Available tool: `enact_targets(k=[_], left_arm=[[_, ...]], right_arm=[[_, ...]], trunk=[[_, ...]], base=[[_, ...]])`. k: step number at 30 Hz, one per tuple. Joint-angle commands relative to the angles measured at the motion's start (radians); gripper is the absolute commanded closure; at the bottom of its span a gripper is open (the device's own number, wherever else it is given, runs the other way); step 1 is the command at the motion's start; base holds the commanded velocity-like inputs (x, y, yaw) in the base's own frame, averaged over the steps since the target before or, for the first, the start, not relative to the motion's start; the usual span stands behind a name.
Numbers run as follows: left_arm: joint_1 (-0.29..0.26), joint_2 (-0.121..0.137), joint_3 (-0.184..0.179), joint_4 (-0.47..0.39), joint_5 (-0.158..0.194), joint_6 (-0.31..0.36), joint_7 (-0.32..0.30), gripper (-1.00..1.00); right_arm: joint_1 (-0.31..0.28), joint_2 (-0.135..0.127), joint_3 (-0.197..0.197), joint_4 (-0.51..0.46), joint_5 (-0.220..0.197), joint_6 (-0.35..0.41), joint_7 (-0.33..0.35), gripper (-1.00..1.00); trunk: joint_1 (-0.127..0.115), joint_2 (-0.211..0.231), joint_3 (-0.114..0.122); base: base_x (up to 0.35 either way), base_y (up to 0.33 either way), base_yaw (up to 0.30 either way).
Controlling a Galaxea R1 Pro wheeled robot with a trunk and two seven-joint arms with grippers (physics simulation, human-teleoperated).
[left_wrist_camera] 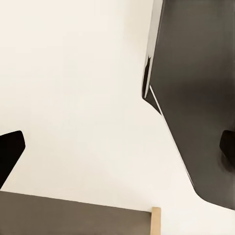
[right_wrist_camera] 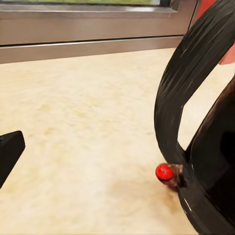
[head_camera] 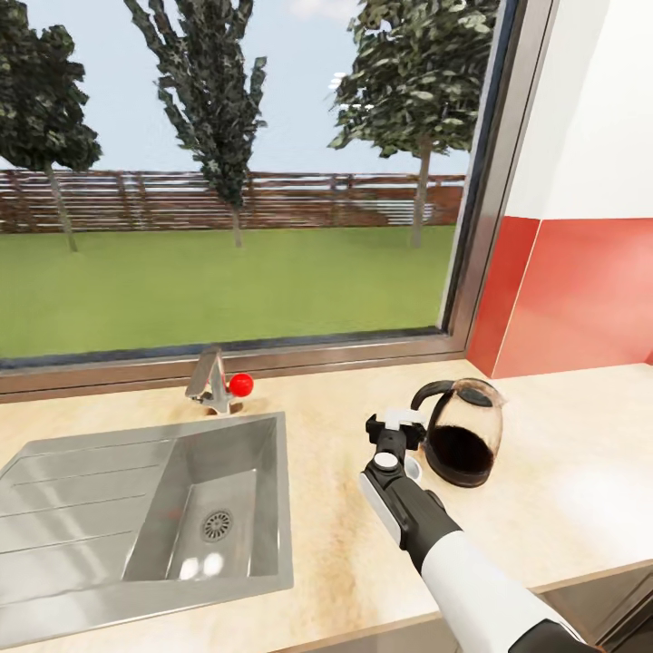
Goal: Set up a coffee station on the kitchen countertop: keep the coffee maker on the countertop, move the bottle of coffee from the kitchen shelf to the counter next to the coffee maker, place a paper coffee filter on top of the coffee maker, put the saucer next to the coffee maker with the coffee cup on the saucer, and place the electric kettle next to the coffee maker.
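Electric kettle: upright on kitchen countertop, right of steel sink; no legible markings. Right gripper just beside its handle, fingers spread, empty. Left gripper's state cannot be told.

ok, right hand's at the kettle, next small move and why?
Probably ease the right hand slightly right to bring the electric kettle's black handle between its fingers, then close. The handle sits off to one side in the wrist view, and the hand looks open beside it.

Head view high, looking down – right wrist view close on shared electric kettle
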Motion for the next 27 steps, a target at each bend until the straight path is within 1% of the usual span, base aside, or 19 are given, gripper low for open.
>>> enact_targets(k=[1,21,27], left_arm=[[-0.002,0.0,0.007,0.002,-0.011,0.001,0.004,-1.0],[-0.002,-0.004,0.007,0.002,-0.011,0.001,0.004,-1.0],[-0.002,-0.004,0.007,0.002,-0.011,0.0,0.004,-1.0]], right_arm=[[-0.001,0.0,0.003,-0.001,-0.002,0.007,-0.006,-1.0],[-0.001,0.0,0.007,-0.001,-0.003,0.006,-0.006,-1.0],[-0.001,0.0,0.01,0.0,-0.003,-0.026,-0.006,-1.0]], trunk=[[0.001,-0.002,-0.002],[0.001,-0.002,-0.002],[0.001,-0.002,-0.002]], base=[[0.032,-0.029,0.0],[0.004,-0.025,0.0],[0.0,-0.012,0.0]])
